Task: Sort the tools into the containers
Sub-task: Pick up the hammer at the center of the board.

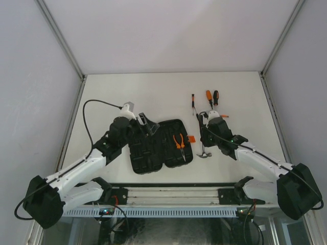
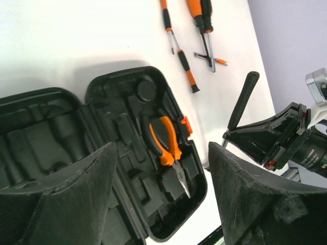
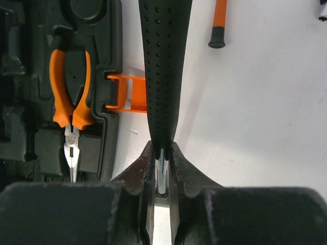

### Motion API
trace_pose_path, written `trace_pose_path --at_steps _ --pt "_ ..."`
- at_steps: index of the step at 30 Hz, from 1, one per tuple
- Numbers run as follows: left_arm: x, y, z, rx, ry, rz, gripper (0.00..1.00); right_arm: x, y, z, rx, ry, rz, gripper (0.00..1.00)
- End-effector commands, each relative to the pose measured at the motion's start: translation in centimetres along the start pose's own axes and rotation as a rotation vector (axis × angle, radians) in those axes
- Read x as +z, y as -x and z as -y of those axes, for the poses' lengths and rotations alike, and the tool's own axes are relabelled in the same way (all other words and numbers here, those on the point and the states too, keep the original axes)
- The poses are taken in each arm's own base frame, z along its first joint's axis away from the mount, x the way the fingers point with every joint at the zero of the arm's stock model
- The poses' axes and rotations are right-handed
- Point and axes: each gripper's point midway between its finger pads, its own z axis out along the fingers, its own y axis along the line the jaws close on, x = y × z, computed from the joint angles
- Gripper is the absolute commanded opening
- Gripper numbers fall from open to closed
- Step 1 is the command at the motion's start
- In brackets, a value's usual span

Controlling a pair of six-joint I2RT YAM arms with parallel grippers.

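The black tool case [image 1: 153, 153] lies open mid-table, and orange-handled pliers [image 1: 180, 142] sit in a slot of its right half. My left gripper [image 1: 148, 125] hovers open over the case with nothing between its fingers; in the left wrist view the pliers [image 2: 166, 143] show between them. My right gripper [image 3: 161, 148] is shut on the metal shaft of the hammer, just below its black handle [image 3: 163, 66]. The hammer's head [image 1: 204, 154] shows just right of the case. Four screwdrivers [image 1: 209, 97] lie on the table behind.
The case's orange latch [image 3: 130, 94] sticks out toward the hammer. Two thin screwdrivers lie apart from two thicker ones [image 2: 202, 15], and a small orange-tipped tool [image 2: 210, 57] lies crossed below them. White walls enclose the table [image 1: 127, 92].
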Motion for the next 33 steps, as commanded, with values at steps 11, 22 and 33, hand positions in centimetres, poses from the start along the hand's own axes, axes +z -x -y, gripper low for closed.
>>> trace_pose_path --at_steps 11,22,33 --pt "4.9 1.9 10.3 -0.015 -0.324 0.032 0.79 -1.8 3.3 -1.7 0.033 0.081 0.196 0.0" --pt "6.7 -1.1 14.7 -0.006 -0.474 -0.029 0.81 -1.8 3.4 -1.9 0.04 0.102 0.218 0.0" --pt "9.8 -1.3 16.2 -0.017 -0.494 -0.041 0.82 -1.4 3.4 -2.6 0.03 0.155 0.243 0.0"
